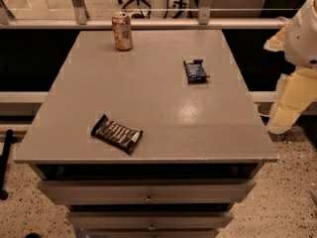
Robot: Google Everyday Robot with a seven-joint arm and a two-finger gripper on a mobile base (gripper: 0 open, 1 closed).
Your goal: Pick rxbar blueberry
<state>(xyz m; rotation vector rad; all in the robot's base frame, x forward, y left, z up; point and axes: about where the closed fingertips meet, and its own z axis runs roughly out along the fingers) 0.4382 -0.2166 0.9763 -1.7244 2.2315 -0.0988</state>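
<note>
Judging by how things lie, you have the whole pick ahead of you. The rxbar blueberry [195,70] lies flat on the grey worktop [148,95], in its far right part, with nothing touching it. The arm [298,38] hangs beyond the worktop's right side, at the edge of the view. The jaws, which seem to be the pale cream parts at its lower end, are well apart from the bar. You cannot tell whether they stand open or closed, but they plainly do not have the bar. Don't confuse it with the longer dark brown bar [117,133] near the front edge, and leave the can [122,31] at the far left alone. Still left for you: the reach over, the descent, the closing and the lift.
</note>
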